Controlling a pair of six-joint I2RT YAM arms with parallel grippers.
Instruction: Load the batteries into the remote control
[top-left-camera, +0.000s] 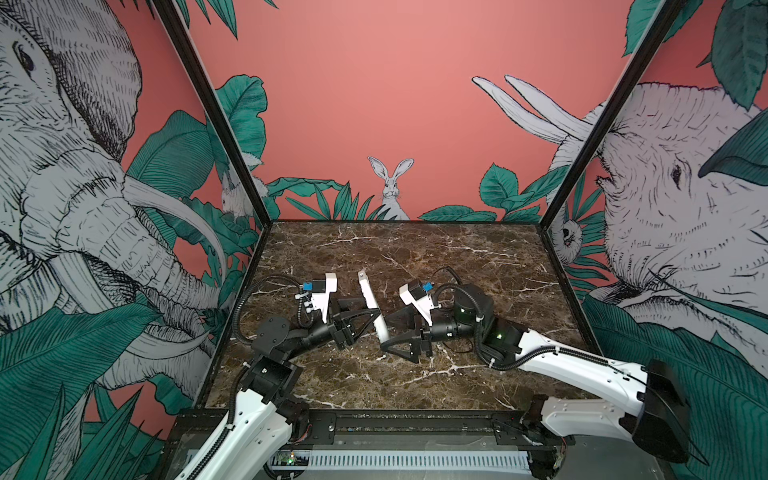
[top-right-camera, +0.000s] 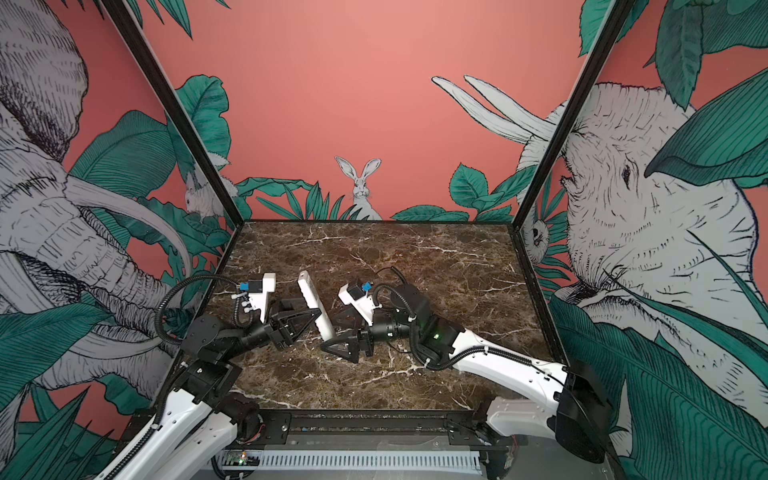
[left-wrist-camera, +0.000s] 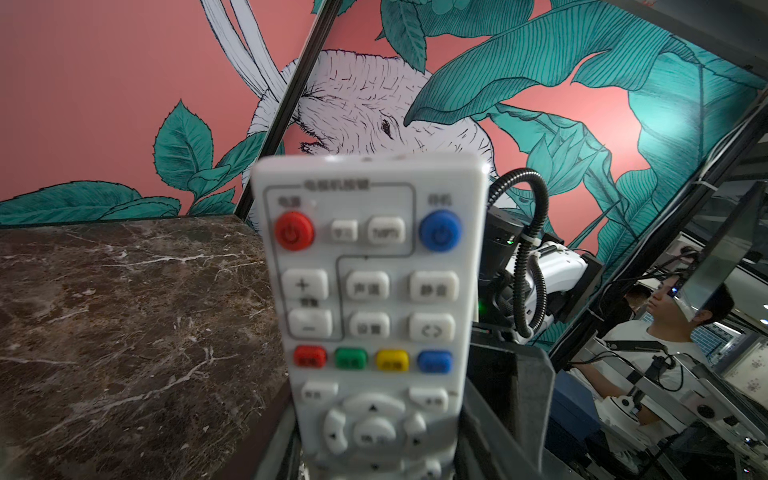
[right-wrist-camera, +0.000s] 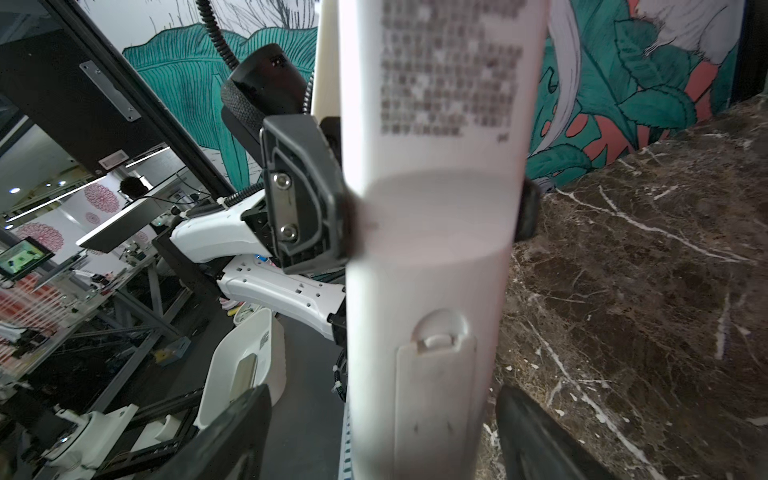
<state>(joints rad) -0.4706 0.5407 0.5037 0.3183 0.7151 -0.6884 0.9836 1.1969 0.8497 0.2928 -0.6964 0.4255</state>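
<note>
The white remote control (top-left-camera: 371, 300) (top-right-camera: 313, 300) hangs tilted above the marble table, and my left gripper (top-left-camera: 375, 316) (top-right-camera: 311, 318) is shut on its middle. In the left wrist view its button face (left-wrist-camera: 374, 291) shows, coloured buttons above the arrow keys. The right wrist view shows its plain back (right-wrist-camera: 428, 249) with a printed label and a closed battery cover (right-wrist-camera: 436, 395). There the left gripper's fingers (right-wrist-camera: 307, 208) clamp both long edges. My right gripper (top-left-camera: 386, 334) (top-right-camera: 330, 332) (right-wrist-camera: 384, 440) stands open astride the cover end, with a gap on each side. The batteries are hidden.
The brown marble table (top-left-camera: 415, 257) is walled by jungle-print panels at the back and both sides. A black rail (top-left-camera: 395, 419) runs along its front edge. Outside the cell, a white bin (right-wrist-camera: 241, 365) and a seated person (left-wrist-camera: 665, 332) show.
</note>
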